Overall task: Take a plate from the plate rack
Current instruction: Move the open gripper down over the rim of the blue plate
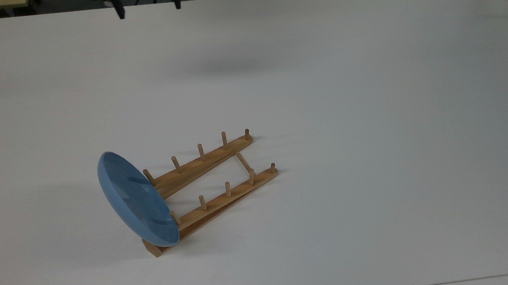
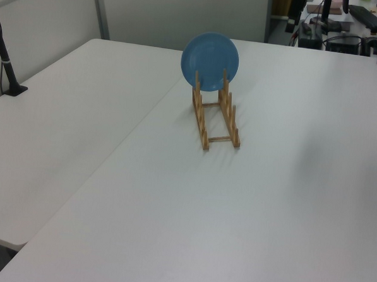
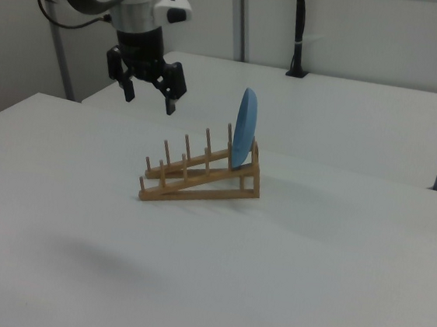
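The plate (image 3: 245, 129) is standing on edge in the end slot of the plate rack (image 3: 201, 179), at the raised end of the 2 sloping rails. In the right view it is sitting at the rack's right end; in the top view it is at the lower left, leaning slightly away from the pegs. The pegs directly beside it are bracing its face, which is why it is staying upright rather than rolling off.

The rack is resting on the white table (image 1: 368, 107), with nothing else near it. In the left view the plate (image 2: 210, 61) is facing the camera at the rack's (image 2: 216, 120) far end.

The pincer (image 3: 148, 86) is hanging in the air above the table, to the left of the rack in the right view and well apart from the plate. Its 2 fingers are pointing downward and standing spread — released, grasping nothing. In the top view the 2 fingertips (image 1: 119, 12) are showing at the upper edge.

Judgement: the approach is under way and no contact is made. The plate's upper rim is the only freely reachable part, so the pincer will likely need to be coming over it with its fingers straddling the thin edge. Risk — the glossy rim may be slipping in a shallow pinch, and a sideways pull may be dragging the light rack along.
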`<state>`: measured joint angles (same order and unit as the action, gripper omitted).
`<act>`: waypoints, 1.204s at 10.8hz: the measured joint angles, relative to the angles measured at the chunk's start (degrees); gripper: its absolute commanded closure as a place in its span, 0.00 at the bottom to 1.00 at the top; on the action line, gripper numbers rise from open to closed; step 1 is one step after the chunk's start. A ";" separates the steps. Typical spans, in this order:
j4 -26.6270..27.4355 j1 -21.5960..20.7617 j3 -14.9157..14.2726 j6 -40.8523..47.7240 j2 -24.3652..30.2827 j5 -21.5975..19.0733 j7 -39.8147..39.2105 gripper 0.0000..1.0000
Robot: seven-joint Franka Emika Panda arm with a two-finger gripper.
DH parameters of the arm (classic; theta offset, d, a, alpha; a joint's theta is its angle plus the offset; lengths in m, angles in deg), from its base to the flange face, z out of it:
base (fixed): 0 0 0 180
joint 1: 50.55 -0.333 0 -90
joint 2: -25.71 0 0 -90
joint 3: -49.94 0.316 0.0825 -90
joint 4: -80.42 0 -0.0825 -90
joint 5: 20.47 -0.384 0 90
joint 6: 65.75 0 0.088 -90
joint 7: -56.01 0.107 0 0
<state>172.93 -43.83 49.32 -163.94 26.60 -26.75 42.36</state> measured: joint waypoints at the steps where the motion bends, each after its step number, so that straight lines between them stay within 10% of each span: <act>1: 0.00 0.82 -0.08 0.00 0.00 0.00 -1.80 0.00; 5: 0.08 3.50 -0.23 -2.45 -0.47 0.00 -4.31 0.00; 13: 0.79 3.97 -0.19 -42.08 -13.87 -0.03 -1.66 0.00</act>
<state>173.73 -39.85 49.13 -206.02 12.72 -26.78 40.70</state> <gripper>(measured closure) 0.000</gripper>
